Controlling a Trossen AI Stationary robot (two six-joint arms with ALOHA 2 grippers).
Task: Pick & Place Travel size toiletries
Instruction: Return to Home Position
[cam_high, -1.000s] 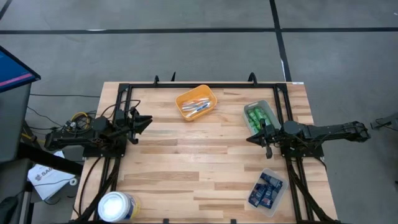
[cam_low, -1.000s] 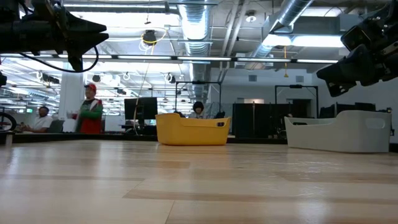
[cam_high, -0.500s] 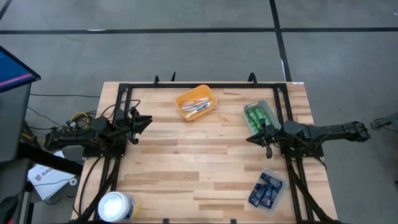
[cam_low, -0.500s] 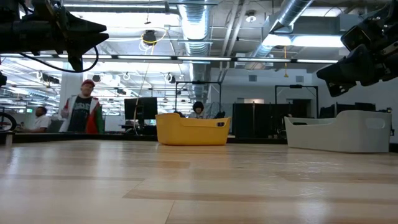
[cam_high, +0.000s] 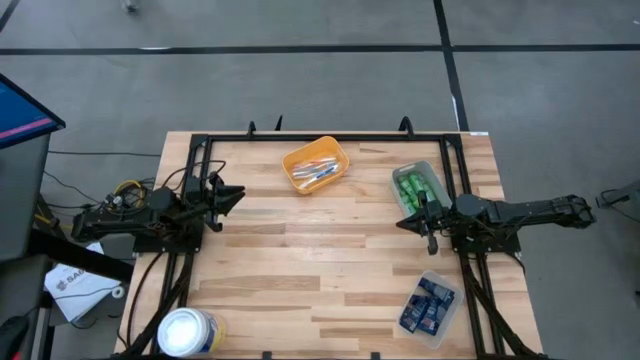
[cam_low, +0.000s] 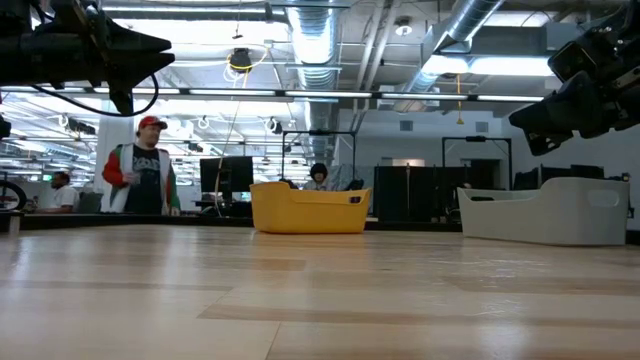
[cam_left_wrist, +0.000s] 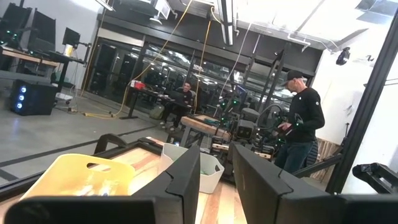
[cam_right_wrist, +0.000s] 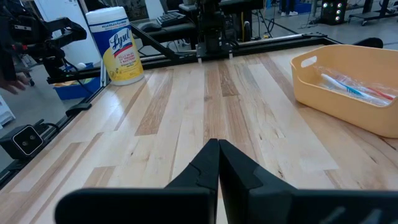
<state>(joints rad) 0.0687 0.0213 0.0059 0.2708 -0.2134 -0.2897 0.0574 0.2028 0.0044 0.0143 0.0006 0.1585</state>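
Observation:
The toiletries sit sorted in three trays. Thin white, blue and pink sticks (cam_high: 315, 172) lie in the orange tray (cam_high: 338, 154) near the far edge, and they also show in the right wrist view as sticks (cam_right_wrist: 356, 88). Green bottles (cam_high: 414, 189) fill the grey tray (cam_high: 426, 167) at the right. Navy packets (cam_high: 427, 303) lie in the clear tray (cam_high: 448, 322) at the near right. My left gripper (cam_high: 238, 194) hovers open over the table's left side (cam_left_wrist: 216, 155). My right gripper (cam_high: 400, 223) hovers shut beside the grey tray (cam_right_wrist: 218, 144). Neither touches anything.
A large white tub (cam_high: 188, 332) with a yellow label stands at the near left corner, also seen as the tub (cam_right_wrist: 115, 46). A black frame (cam_high: 300, 138) runs along the far edge and both sides. Bare wood (cam_high: 310, 250) lies between the arms. A person (cam_low: 145, 180) stands in the room behind.
Both arms and all trays have kept still. Only the person in the room behind the table has stepped and turned.

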